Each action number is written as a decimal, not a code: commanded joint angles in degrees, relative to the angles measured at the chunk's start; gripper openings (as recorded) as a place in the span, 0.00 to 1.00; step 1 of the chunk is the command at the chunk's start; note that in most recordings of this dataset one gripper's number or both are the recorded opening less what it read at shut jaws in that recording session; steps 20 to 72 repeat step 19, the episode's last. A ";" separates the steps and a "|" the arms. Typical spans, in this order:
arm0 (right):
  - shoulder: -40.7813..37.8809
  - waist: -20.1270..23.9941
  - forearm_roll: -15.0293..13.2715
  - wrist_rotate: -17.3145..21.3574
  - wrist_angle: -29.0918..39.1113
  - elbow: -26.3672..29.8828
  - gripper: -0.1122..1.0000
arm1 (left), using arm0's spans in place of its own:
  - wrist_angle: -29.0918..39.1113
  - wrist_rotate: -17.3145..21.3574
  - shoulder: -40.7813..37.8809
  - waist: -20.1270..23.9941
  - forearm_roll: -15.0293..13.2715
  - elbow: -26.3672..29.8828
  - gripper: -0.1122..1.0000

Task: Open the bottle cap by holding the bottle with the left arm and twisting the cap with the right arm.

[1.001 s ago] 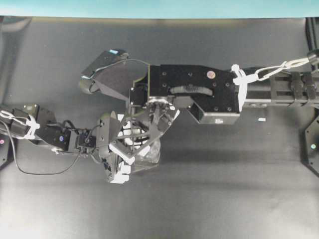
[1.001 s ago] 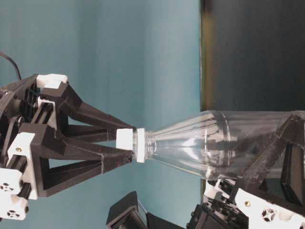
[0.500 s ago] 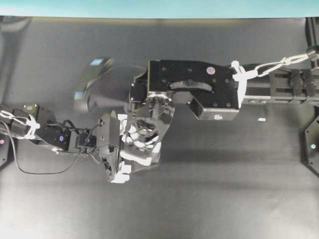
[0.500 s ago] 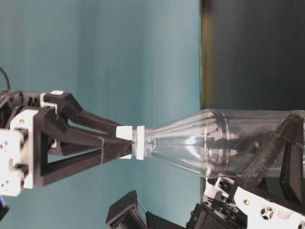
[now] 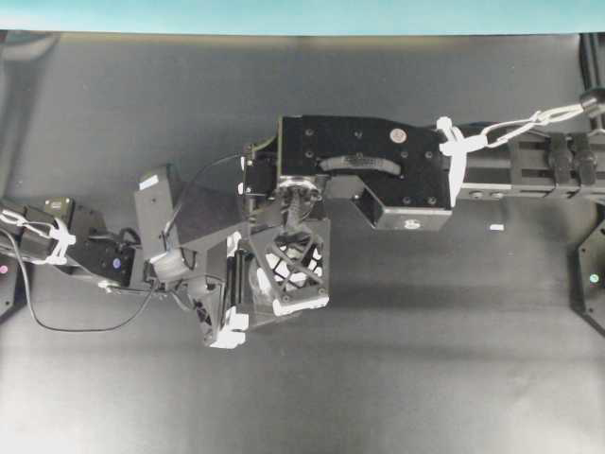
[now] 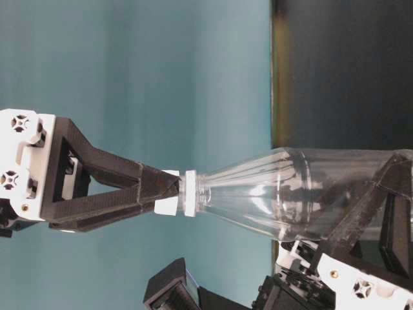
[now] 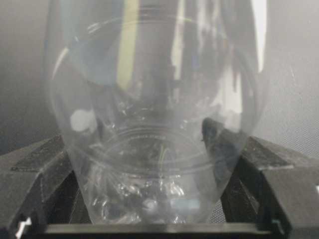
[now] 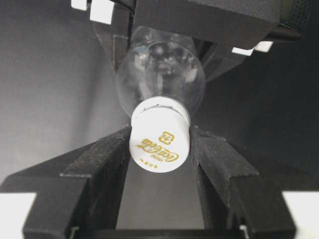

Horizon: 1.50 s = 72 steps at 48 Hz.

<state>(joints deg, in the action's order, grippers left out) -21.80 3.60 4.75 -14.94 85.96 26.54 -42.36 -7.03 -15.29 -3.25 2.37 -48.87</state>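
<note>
The clear bottle (image 6: 290,194) stands on the table, its round body clamped between the black fingers (image 6: 361,213) of the left arm's gripper (image 7: 144,144), which is shut on it. In the left wrist view the bottle (image 7: 154,99) fills the frame. The white bottle cap (image 8: 159,142) with gold lettering sits pinched between the right gripper's (image 8: 159,149) two fingers (image 8: 107,159), which touch it on both sides. The table-level view shows the right gripper (image 6: 164,190) closed over the cap (image 6: 166,206). From overhead, the right gripper's lattice finger (image 5: 293,270) hides the bottle, with the left gripper (image 5: 225,307) beside it.
A tiny white fleck (image 5: 495,228) lies on the dark table (image 5: 378,378) to the right of the right arm's boxy block (image 5: 364,170). A teal wall runs along the far edge. A black mount (image 5: 593,279) sits at the right edge.
The right gripper has rotated about its axis while shut on the cap, and its wrist camera swung round to the left. The bottle and left gripper have stayed in place.
</note>
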 commanded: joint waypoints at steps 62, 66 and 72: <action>0.53 0.79 -0.26 -1.05 -0.44 0.53 0.43 | 0.70 -0.09 0.18 -0.35 0.18 0.26 0.83; 0.53 0.79 -0.26 -1.05 -0.44 0.53 0.43 | 0.70 -0.09 0.18 -0.35 0.18 0.26 0.83; 0.53 0.79 -0.26 -1.05 -0.44 0.53 0.43 | 0.70 -0.09 0.18 -0.35 0.18 0.26 0.83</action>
